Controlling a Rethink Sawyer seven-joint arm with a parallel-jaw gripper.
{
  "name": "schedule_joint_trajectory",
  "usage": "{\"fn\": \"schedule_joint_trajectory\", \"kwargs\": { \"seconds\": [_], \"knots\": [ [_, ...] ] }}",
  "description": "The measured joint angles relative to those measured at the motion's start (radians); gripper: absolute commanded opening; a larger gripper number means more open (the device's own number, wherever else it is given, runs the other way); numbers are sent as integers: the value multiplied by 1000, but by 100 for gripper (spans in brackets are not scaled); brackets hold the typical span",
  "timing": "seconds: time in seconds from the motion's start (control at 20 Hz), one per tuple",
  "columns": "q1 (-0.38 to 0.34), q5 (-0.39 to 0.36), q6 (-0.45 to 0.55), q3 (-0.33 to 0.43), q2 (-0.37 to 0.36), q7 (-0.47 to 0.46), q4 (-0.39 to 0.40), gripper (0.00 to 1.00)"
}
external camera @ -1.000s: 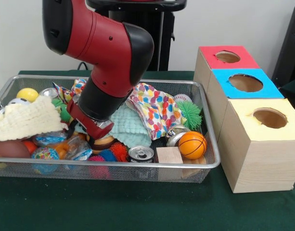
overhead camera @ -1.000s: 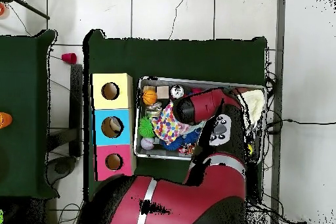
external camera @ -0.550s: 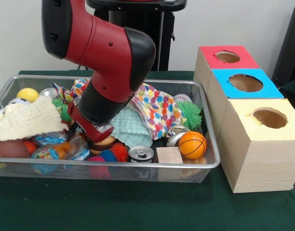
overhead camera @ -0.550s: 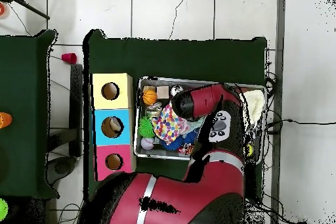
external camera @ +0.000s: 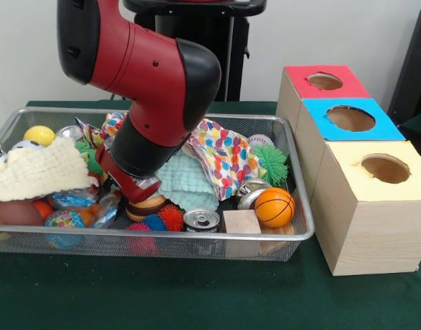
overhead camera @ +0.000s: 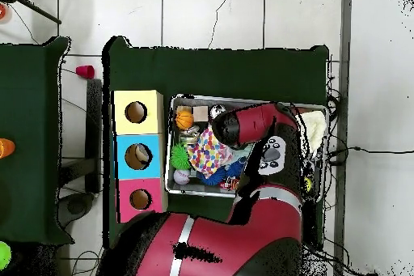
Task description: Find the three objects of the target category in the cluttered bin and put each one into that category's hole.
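i'm seeing my red and black arm reaching into the wire mesh bin over a brown burger-shaped toy; the gripper is mostly hidden, so i cannot tell its state.

A table draped in dark green cloth filled the lower frame. On it sat a wire mesh bin at left and, just beside it at right, three wooden boxes topped yellow, blue and red.
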Motion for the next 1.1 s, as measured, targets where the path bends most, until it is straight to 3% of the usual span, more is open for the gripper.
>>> {"fn": "schedule_joint_trajectory", "kwargs": {
  "seconds": [0.5,1.1],
  "knots": [
    [-2,17,-3,3,-8,0,11,0],
    [2,123,-52,62,-141,0,146,0]
  ]
}}
